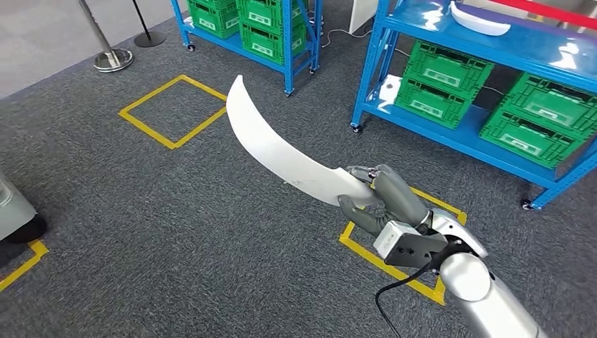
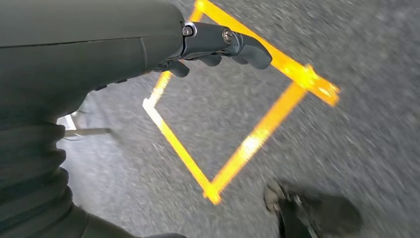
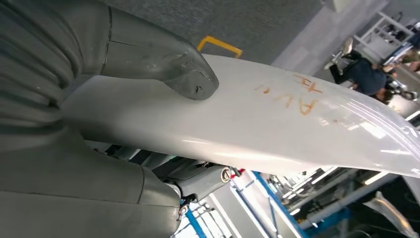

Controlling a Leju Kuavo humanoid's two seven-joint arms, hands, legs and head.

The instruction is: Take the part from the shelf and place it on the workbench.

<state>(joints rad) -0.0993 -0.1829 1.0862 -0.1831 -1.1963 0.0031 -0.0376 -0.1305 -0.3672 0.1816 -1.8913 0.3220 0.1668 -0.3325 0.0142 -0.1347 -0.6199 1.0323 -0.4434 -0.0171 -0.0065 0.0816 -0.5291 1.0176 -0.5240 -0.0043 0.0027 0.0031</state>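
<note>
A long curved white part (image 1: 281, 148) is held out over the grey carpet, its pointed tip toward the far left. My right hand (image 1: 380, 201) grips its near end, thumb under and fingers on top. In the right wrist view the thumb (image 3: 163, 62) presses on the white part (image 3: 277, 119), which bears orange scrawled marks. My left hand (image 2: 218, 47) hangs above the floor with its fingers loosely curled and nothing in them. A second white part (image 1: 479, 17) lies on the top shelf of the blue rack (image 1: 493, 42) at the upper right.
Green crates (image 1: 443, 81) fill the blue rack's lower shelf, and another blue rack with green crates (image 1: 260, 24) stands further back. Yellow tape squares (image 1: 172, 109) mark the carpet. A stanchion base (image 1: 112, 60) is at the upper left. A grey object (image 1: 14, 208) sits at the left edge.
</note>
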